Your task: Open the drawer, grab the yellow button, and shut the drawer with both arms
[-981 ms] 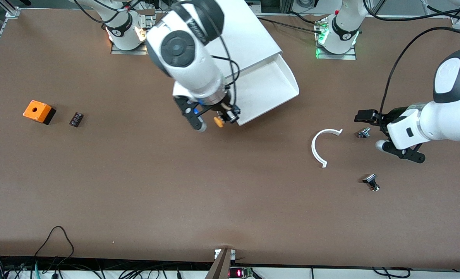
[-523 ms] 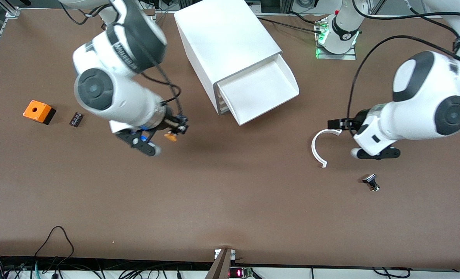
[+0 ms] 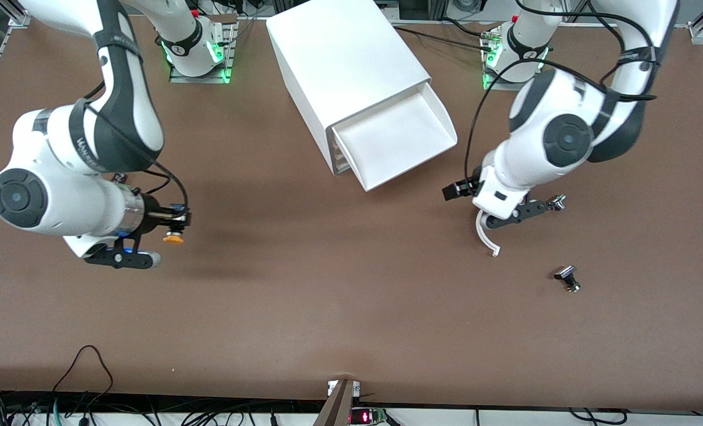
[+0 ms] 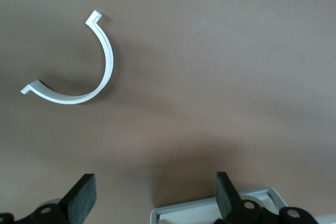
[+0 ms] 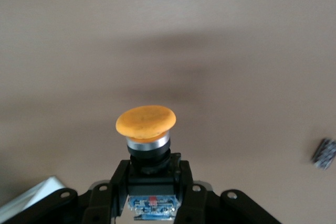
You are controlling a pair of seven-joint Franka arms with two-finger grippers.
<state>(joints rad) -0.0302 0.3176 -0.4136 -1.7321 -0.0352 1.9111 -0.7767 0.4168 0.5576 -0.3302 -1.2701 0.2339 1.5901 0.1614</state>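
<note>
The button (image 3: 174, 238), with its orange cap (image 5: 145, 121) on a black body, is clamped in my right gripper (image 3: 173, 228) (image 5: 152, 182), which is shut on the body. It hangs over bare table toward the right arm's end. The white cabinet (image 3: 345, 65) stands at the table's middle with its drawer (image 3: 440, 127) pulled open and nothing showing inside. My left gripper (image 3: 457, 191) (image 4: 155, 198) is open and empty, high over the table beside the drawer's corner (image 4: 210, 211).
A white curved strip (image 3: 486, 235) (image 4: 79, 61) lies under the left arm. Two small black-and-silver parts (image 3: 557, 202) (image 3: 567, 278) lie toward the left arm's end. A small black part (image 3: 119, 176) (image 5: 324, 153) peeks out by the right arm.
The right arm swung from the drawer's front toward its own end of the table, carrying the button. The left arm moved in over the curved strip toward the drawer, still open.
</note>
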